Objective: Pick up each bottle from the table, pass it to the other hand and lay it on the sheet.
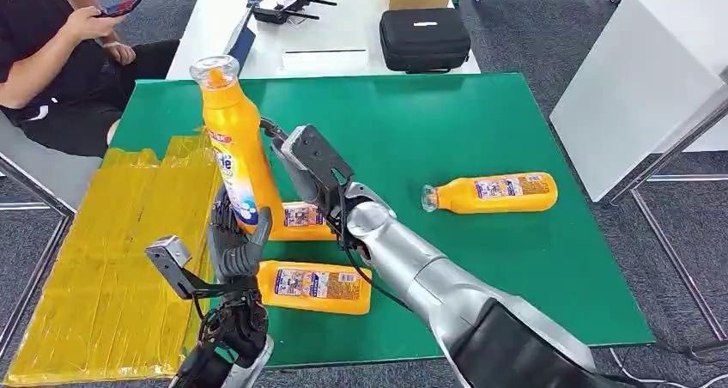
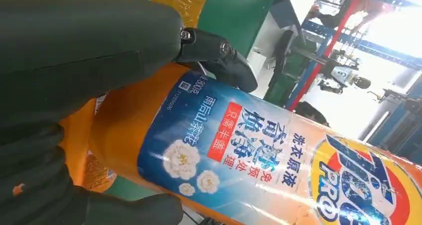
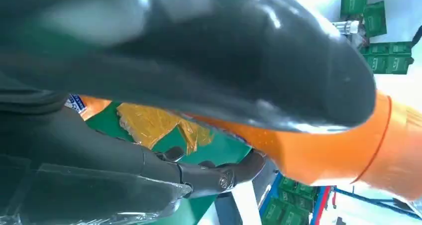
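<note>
An orange detergent bottle (image 1: pixel 233 139) with a blue label stands upright in the air over the left part of the green table (image 1: pixel 446 122). My left hand (image 1: pixel 236 246) grips its lower end from below; up close, the bottle (image 2: pixel 249 155) lies between the thumb and fingers of that hand (image 2: pixel 74 51). My right hand (image 1: pixel 296 160) reaches in from the right and is open beside the bottle's upper middle, not holding it. The yellow sheet (image 1: pixel 103 259) lies flat to the left.
Three more orange bottles lie on the table: one on the right (image 1: pixel 489 192), one near the front (image 1: pixel 313 285), one (image 1: pixel 300 216) partly behind my right arm. A seated person (image 1: pixel 51 53) is at far left. A white table (image 1: pixel 335 27) carries a black case (image 1: pixel 425 38).
</note>
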